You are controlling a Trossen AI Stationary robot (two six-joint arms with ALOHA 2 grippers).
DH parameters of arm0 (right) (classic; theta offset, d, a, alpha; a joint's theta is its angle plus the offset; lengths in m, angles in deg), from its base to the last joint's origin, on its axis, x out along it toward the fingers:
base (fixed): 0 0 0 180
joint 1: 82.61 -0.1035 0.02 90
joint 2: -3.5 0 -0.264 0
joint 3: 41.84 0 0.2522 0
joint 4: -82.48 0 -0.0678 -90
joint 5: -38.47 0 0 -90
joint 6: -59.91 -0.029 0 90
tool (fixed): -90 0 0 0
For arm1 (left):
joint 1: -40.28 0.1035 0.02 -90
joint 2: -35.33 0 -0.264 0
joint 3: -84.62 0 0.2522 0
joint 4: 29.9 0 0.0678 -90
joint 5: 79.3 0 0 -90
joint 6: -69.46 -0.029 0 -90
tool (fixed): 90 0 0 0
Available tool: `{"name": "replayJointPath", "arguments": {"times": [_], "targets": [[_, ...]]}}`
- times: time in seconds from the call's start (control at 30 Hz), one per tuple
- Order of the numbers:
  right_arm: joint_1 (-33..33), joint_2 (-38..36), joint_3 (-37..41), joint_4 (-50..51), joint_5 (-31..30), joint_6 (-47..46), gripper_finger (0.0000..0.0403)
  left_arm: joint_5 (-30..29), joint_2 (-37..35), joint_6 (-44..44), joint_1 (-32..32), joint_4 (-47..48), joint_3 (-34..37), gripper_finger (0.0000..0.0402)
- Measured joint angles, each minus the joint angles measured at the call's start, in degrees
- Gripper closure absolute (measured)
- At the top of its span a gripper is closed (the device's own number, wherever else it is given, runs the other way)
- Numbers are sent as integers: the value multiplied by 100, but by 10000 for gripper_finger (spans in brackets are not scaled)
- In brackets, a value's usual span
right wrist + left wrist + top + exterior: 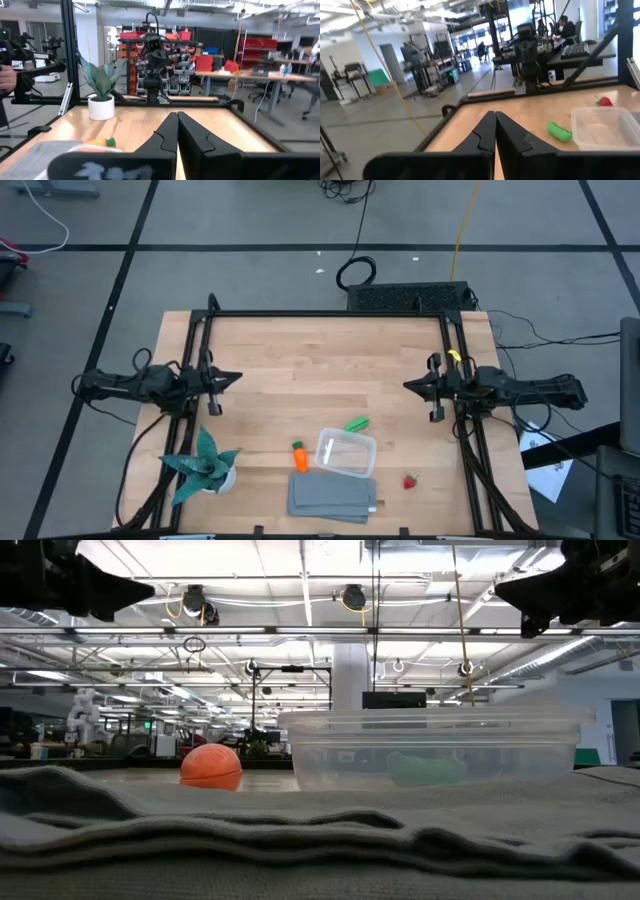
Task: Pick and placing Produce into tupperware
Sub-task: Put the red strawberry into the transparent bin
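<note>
The clear tupperware [346, 452] stands on the wooden table near its front edge, with nothing in it. The orange carrot [298, 456] lies just to its left. Just beyond its far side lies the green pod [356, 423], which the low view shows through the clear walls [425, 768]. The red berry [409, 481] lies to its right, nearer the front edge. My left gripper [495, 115] hovers shut above the table's left side [235, 378]. My right gripper [177, 116] hovers shut above the right side [408, 385]. Both point level toward the table's middle and hold nothing.
A folded grey cloth [333, 498] lies at the front edge, just before the tupperware. A teal plant in a white pot [205, 465] stands at the front left. A dark frame [330, 313] borders the table. A person's hand [5, 75] shows beyond the table's front edge.
</note>
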State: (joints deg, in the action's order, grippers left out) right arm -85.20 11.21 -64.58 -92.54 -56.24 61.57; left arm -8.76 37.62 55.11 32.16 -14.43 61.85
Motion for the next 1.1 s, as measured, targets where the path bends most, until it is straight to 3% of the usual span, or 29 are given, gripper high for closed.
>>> {"name": "replayJointPath", "arguments": {"times": [0.27,0.47,0.6,0.87,1.1], "targets": [[-191,1211,-837,737,33,-430,403,0,1,107,-4,-4,144,389],[-676,2338,-2235,2730,39,-797,403,-2,1,206,-4,-24,144,400],[-1110,2953,-3029,3506,50,-936,403,-2,1,288,-4,-21,144,388],[-1941,3845,-3670,3886,117,-958,401,-2,1,288,-4,-17,144,379],[-2339,4456,-3670,3886,487,-2042,363,-5,1,288,-4,-17,144,396]]}}
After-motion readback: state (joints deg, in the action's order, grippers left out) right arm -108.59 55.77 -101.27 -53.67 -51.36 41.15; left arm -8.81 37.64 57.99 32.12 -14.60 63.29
